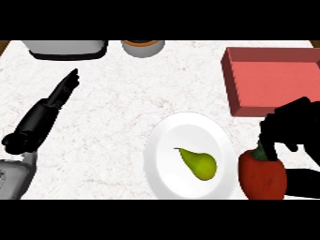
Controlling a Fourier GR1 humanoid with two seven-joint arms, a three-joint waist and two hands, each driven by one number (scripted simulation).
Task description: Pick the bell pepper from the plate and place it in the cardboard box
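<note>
A red bell pepper (262,177) with a green stem sits at the lower right, just off the right rim of the white plate (183,131). My right hand (308,133) is curled round the pepper's top, thumb and fingers closing on the stem area. A yellow-green pear (199,164) lies on the plate. The box (280,79), reddish-pink with raised walls, stands at the upper right, just beyond my right hand. My left hand (64,89) rests on the counter at the left with straight fingers pointing away.
A grey-white appliance (65,48) stands at the back left edge. A round grey container with an orange top (143,47) sits at the back centre. The white marbled counter (134,103) stretches between the plate and my left arm.
</note>
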